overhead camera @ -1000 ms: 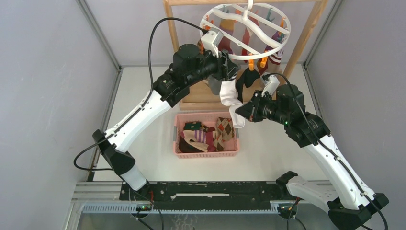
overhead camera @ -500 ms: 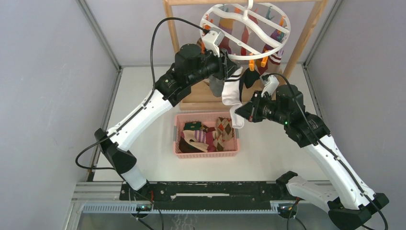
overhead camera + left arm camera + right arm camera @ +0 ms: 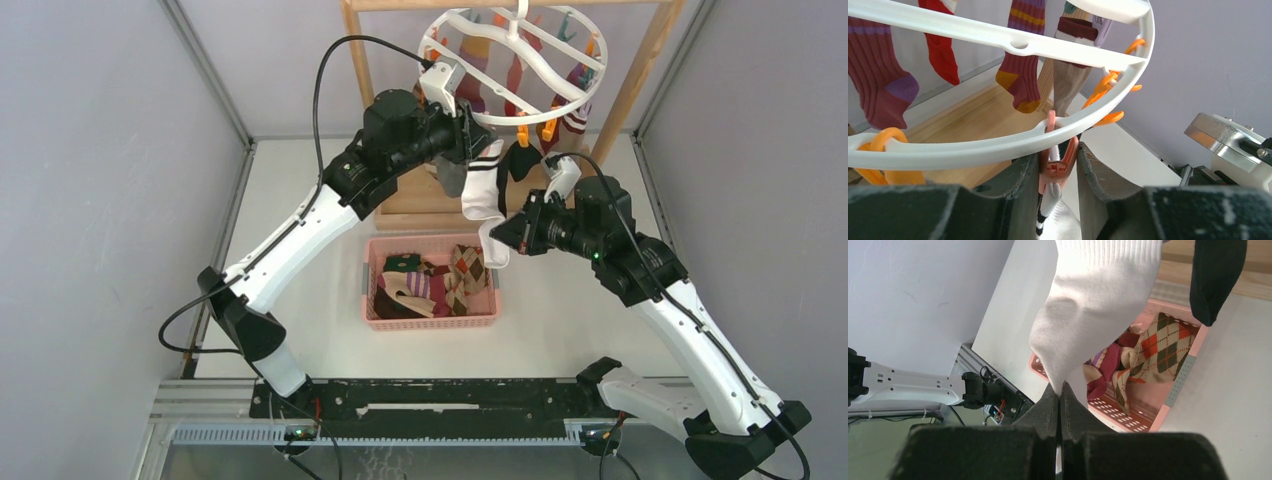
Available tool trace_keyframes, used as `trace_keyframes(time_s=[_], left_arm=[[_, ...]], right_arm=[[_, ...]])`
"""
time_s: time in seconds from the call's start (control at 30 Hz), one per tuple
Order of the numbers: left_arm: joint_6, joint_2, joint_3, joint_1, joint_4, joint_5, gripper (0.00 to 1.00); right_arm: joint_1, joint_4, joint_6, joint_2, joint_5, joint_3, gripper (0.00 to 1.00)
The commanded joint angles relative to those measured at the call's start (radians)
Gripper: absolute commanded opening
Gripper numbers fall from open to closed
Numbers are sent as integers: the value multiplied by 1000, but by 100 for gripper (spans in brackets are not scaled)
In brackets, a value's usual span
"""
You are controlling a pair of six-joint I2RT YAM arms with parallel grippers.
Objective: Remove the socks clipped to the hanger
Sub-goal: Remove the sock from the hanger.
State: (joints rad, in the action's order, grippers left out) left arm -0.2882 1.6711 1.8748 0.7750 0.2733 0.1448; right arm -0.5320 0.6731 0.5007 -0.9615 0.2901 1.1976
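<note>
1. The left gripper [image 3: 1058, 162] is up at the hanger [image 3: 973, 150]. Its two fingers are close together and squeeze the pink clip [image 3: 1057, 170] from both sides. In the top view this clip sits at 7 o'clock on the ring.
2. The white sock [image 3: 1098, 300] hangs from that clip. The right gripper [image 3: 1060, 390] is pinched tight on its toe end, at about 6 o'clock from the clip.
3. The pink basket [image 3: 432, 322] sits lower down, at 8 o'clock from the right gripper, with other socks [image 3: 430, 285] in it. More socks [image 3: 878, 85] hang at the 12 o'clock side of the ring.
4. The squeeze may be too weak, so the clip does not let go. Then a pull could tug the whole ring and make it swing or tip.
5. The fingers could slip off the small clip, and it would snap shut.
6. The black sock [image 3: 1215, 275] hangs just beside the white one. A pull could drag on it.
7. If the right gripper lets go too far to the side, the sock could miss the basket.
</note>
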Motion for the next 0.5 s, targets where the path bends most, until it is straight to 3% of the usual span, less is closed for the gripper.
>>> trace_keyframes(time_s=[0.0,0.1,0.17,0.3,0.47], left_arm=[[-8,3,49,-9,14,29,9],[-6,2,44,-9,21,29,10],[-7,-2,37,-9,21,23,17],[-11,-13,23,-9,18,-3,40],[-15,-23,-1,-10,7,-11,48]], right_arm=[[-9,-15,-8,-3,3,22,0],[-9,-15,-8,-6,3,22,0],[-10,-15,-8,-7,4,22,0],[-10,-13,-8,-12,6,22,0],[-15,-17,-8,-17,7,22,0]])
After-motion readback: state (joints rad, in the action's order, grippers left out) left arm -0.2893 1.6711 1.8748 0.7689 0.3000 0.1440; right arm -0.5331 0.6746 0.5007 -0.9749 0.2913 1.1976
